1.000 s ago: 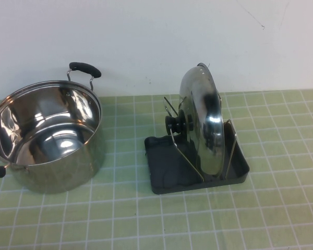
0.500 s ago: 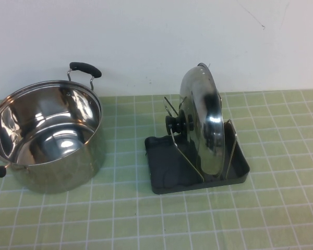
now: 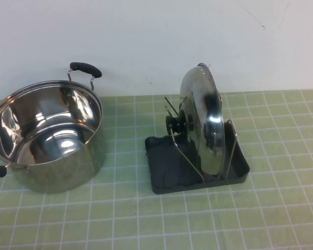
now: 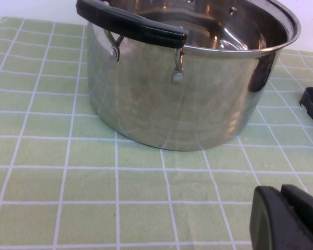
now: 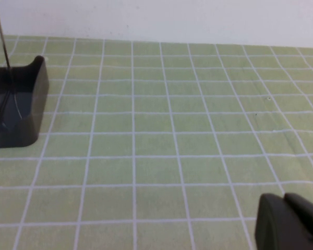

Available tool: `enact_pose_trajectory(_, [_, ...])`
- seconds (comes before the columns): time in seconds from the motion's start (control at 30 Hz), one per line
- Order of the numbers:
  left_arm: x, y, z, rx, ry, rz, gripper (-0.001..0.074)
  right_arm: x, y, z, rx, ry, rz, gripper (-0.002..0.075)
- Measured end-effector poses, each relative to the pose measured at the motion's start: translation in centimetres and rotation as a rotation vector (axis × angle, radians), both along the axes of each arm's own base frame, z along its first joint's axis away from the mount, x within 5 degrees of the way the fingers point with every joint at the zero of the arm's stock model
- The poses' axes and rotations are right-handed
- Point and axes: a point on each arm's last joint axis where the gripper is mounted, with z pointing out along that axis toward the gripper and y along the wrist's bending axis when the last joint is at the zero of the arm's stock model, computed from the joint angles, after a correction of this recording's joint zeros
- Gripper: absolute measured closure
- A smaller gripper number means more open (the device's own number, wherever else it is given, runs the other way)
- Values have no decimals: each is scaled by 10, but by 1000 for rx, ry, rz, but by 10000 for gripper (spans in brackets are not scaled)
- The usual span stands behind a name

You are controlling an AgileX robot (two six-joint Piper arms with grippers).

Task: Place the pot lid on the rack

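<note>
1. The pot lid [image 3: 203, 121] stands on edge in the rack [image 3: 167, 164], right of centre in the high view, held between the upright wire dividers [image 3: 230, 148].
2. Its black knob [image 3: 178, 124] faces the left of the frame, and its polished dome reaches well above the wires toward the white wall [image 3: 146, 36].
3. The rack is a dark grey tray resting flat on the green tiled tabletop [image 3: 146, 219]; the lid fills its right half, while the left half of the tray lies bare.
4. The large steel pot [image 3: 46, 135] sits at the left of the high view, well apart from the rack, open side up, with one black loop handle [image 3: 84, 69] at its far rim.
5. The left hand [image 4: 288, 219] shows only as a dark tip in the lower right corner of the left wrist view, above the tabletop and short of the pot [image 4: 188, 78]; it is pressed together, holding nothing.
6. The right hand [image 5: 289, 223] shows likewise in the lower right corner of the right wrist view, over bare tiles, well apart from the rack corner [image 5: 21, 99] at the left edge; it is pressed together and empty too.
7. Neither hand appears in the high view.
</note>
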Motion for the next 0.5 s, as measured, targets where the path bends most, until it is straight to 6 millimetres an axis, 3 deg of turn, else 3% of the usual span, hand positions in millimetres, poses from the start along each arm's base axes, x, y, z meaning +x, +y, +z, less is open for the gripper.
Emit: enact_pose_trajectory(0.5, [0, 0, 0, 0, 0, 0, 736, 0, 0, 0, 15, 2, 1, 727])
